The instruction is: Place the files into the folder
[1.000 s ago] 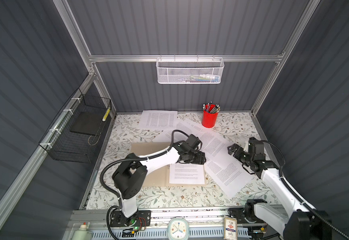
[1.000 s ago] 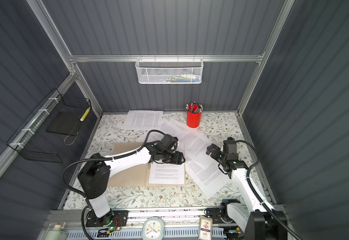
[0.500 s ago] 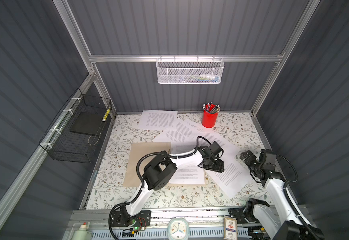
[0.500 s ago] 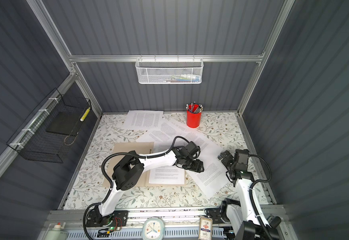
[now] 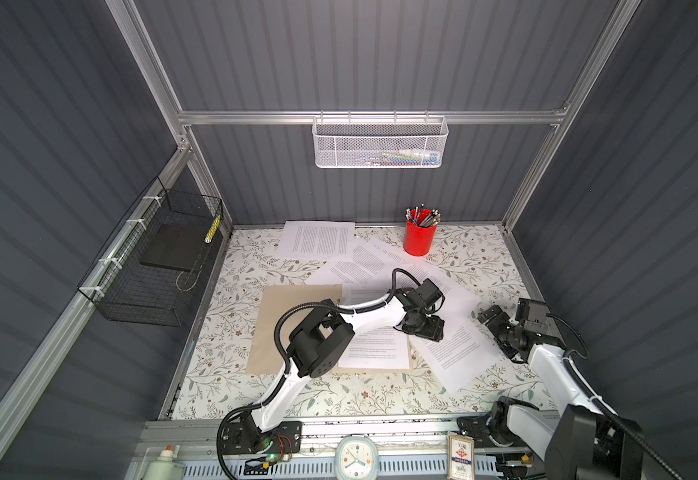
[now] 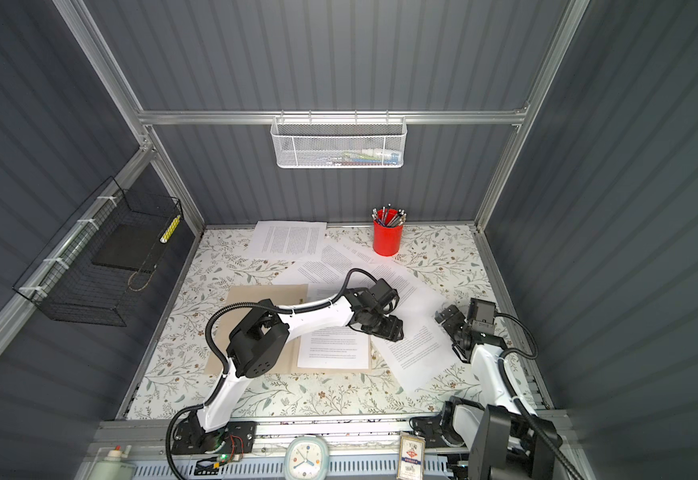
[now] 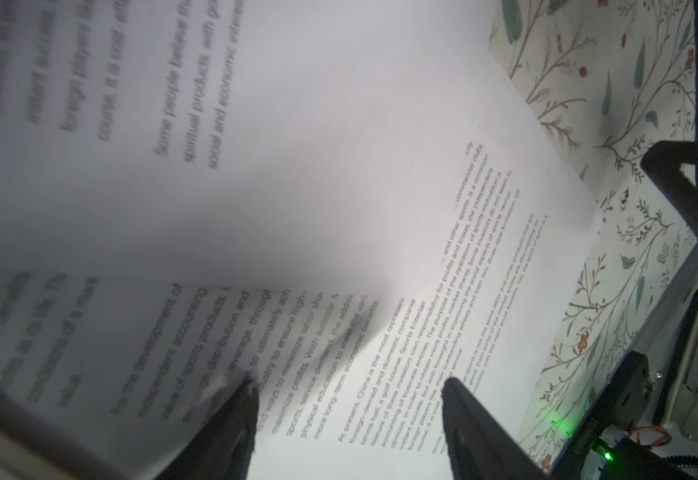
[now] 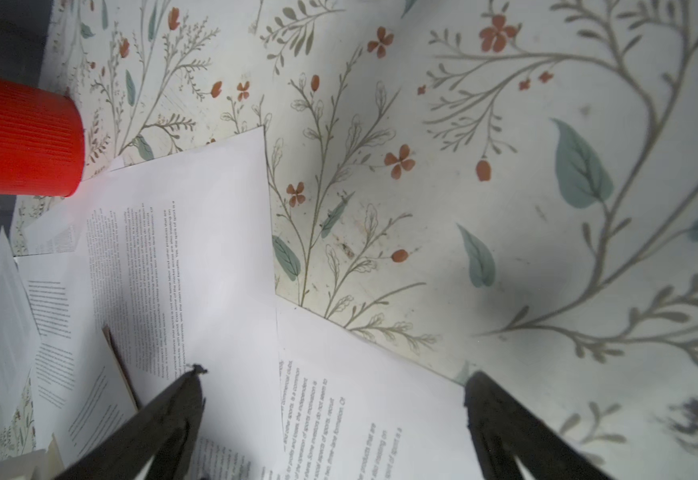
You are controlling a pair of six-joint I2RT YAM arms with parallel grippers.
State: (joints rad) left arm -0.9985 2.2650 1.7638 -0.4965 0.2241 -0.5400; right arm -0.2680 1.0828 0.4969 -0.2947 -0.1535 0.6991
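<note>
The tan folder [image 5: 285,328] [image 6: 252,316] lies open on the floral table, with one printed sheet [image 5: 374,351] on its right half. More files lie loose: one at the back [image 5: 318,243], overlapping ones in the middle [image 5: 364,266], and a large one [image 5: 455,349] [image 8: 339,415] to the right. My left gripper [image 5: 424,328] [image 6: 387,328] [image 7: 347,399] hangs open just above the printed sheets at the folder's right edge, nothing between its fingers. My right gripper [image 5: 497,332] [image 6: 451,332] [image 8: 335,386] stands wide open over the large sheet's right edge.
A red pen cup [image 5: 420,239] [image 8: 19,137] stands at the back by the sheets. A black wire basket [image 5: 152,266] holding a black slab hangs on the left wall, and a white mesh basket [image 5: 380,143] on the back wall. A clock [image 5: 357,455] sits at the front edge.
My left gripper swung from the folder's right edge a little further right, onto the sheets beside it. My right gripper drew back toward the right wall. Both stayed open.
</note>
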